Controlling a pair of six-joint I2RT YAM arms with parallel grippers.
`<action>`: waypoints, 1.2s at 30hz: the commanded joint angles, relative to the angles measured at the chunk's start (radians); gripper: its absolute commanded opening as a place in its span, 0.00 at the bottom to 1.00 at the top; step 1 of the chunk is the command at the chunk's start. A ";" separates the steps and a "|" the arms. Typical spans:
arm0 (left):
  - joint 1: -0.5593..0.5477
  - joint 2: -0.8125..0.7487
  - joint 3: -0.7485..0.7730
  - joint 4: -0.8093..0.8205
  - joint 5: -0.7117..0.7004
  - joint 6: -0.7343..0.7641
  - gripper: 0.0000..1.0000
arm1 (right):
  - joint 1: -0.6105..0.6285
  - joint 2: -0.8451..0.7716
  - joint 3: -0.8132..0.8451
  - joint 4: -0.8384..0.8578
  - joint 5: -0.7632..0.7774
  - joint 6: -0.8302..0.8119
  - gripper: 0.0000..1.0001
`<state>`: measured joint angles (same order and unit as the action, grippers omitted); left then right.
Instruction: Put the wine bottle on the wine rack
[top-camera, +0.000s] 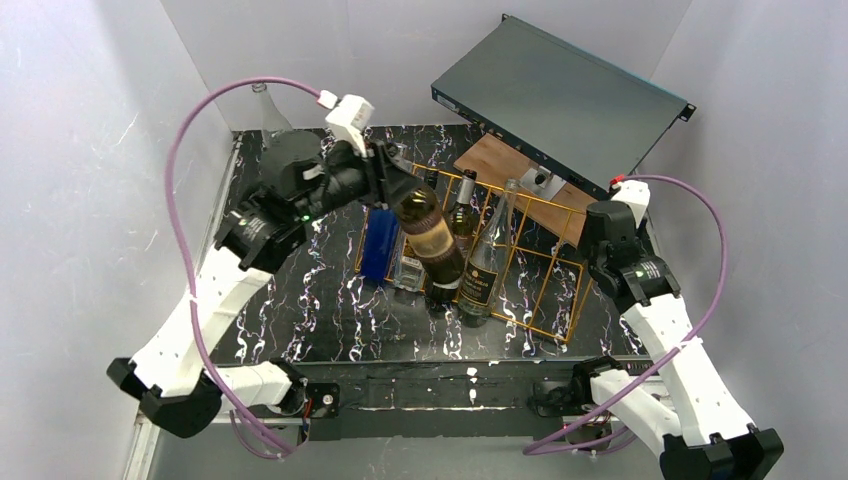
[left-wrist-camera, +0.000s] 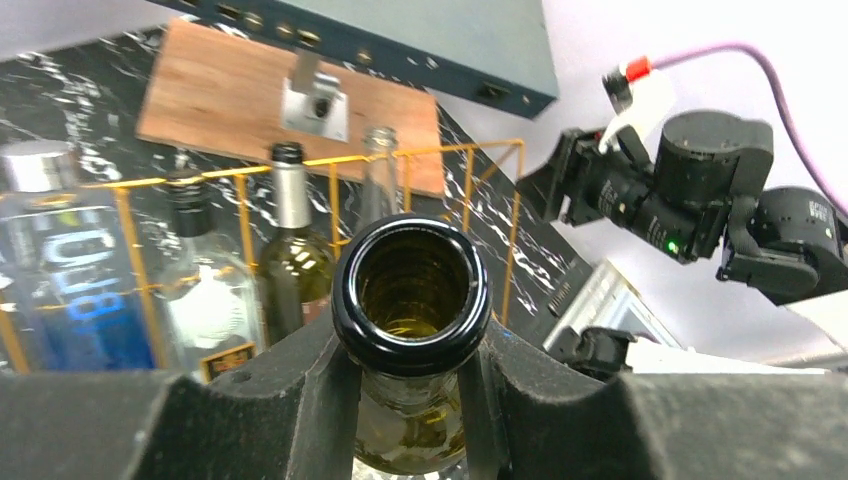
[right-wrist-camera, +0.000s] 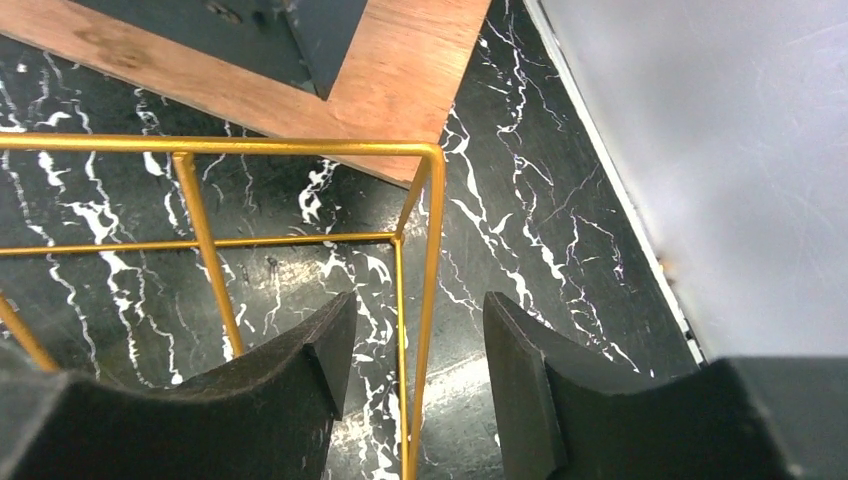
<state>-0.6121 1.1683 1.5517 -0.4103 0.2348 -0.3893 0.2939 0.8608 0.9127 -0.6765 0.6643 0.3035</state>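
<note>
My left gripper (top-camera: 388, 185) is shut on the neck of the wine bottle (top-camera: 430, 238), an open amber-green bottle hanging tilted over the left part of the wine rack (top-camera: 545, 300). In the left wrist view the bottle's dark mouth (left-wrist-camera: 412, 338) sits just above my left gripper (left-wrist-camera: 410, 400), with a finger (left-wrist-camera: 300, 400) pressed on each side of the neck. My right gripper (right-wrist-camera: 418, 330) stands open astride the vertical corner wires of the orange-gold wine rack (right-wrist-camera: 300, 147) at its right end. The wires pass between the pads without touching them.
Other bottles lie in the rack: a blue one (top-camera: 380, 245), a dark labelled one (top-camera: 462, 215) and a clear one (top-camera: 492, 250). A brown wooden board (top-camera: 500, 160) and a dark grey box (top-camera: 560, 95) lie behind. A clear bottle (top-camera: 265, 110) stands back left.
</note>
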 joint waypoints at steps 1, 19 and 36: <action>-0.102 0.039 0.022 0.129 -0.038 -0.031 0.00 | -0.004 -0.065 0.079 -0.013 -0.035 -0.021 0.60; -0.360 0.383 0.106 0.229 -0.117 0.036 0.00 | -0.004 -0.233 0.015 0.015 -0.087 0.003 0.88; -0.396 0.588 0.196 0.241 -0.113 0.058 0.00 | -0.006 -0.061 -0.079 0.108 -0.002 -0.031 0.89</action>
<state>-1.0073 1.7527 1.6775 -0.2504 0.1265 -0.3454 0.2939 0.7303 0.8516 -0.6540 0.6262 0.3069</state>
